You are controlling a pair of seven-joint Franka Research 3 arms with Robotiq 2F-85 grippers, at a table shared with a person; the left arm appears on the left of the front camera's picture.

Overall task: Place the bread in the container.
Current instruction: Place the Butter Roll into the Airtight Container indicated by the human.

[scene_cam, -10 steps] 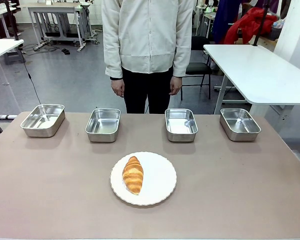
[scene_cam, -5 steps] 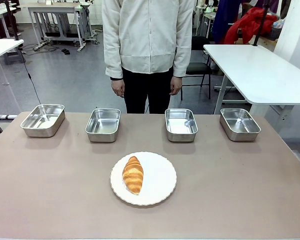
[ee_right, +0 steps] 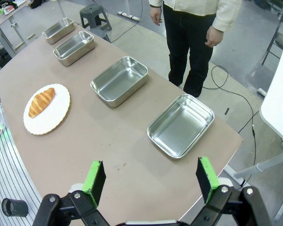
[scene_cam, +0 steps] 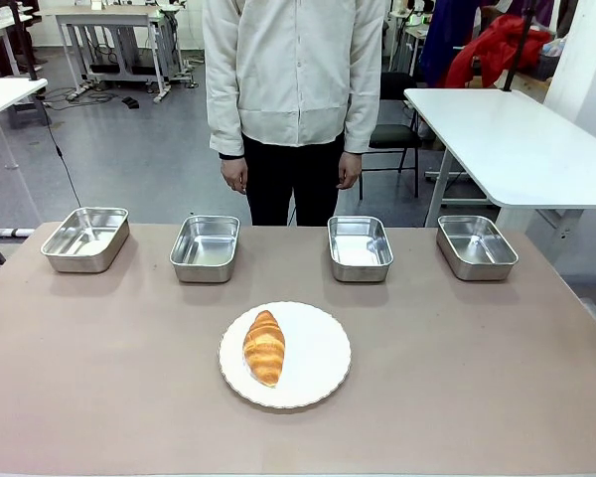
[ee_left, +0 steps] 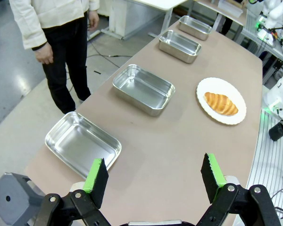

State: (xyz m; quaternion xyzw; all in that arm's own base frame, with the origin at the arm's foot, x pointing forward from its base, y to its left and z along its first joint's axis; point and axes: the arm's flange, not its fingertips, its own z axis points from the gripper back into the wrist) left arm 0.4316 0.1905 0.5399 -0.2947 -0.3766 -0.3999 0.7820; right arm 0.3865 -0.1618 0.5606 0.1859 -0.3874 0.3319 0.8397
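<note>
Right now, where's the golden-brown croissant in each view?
Front view: golden-brown croissant lower centre, on the left half of the round white plate.
Left wrist view: croissant upper right, same plate.
Right wrist view: croissant left side, mid-height, same plate.
Shared landmark: the plate beneath it.

Left fingers (ee_left: 94, 176), right fingers (ee_right: 94, 180) spread wide.

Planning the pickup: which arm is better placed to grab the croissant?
Probably left: the croissant sits on the left half of the plate, nearer that arm's side. The left gripper and right gripper are both open and empty.
</note>
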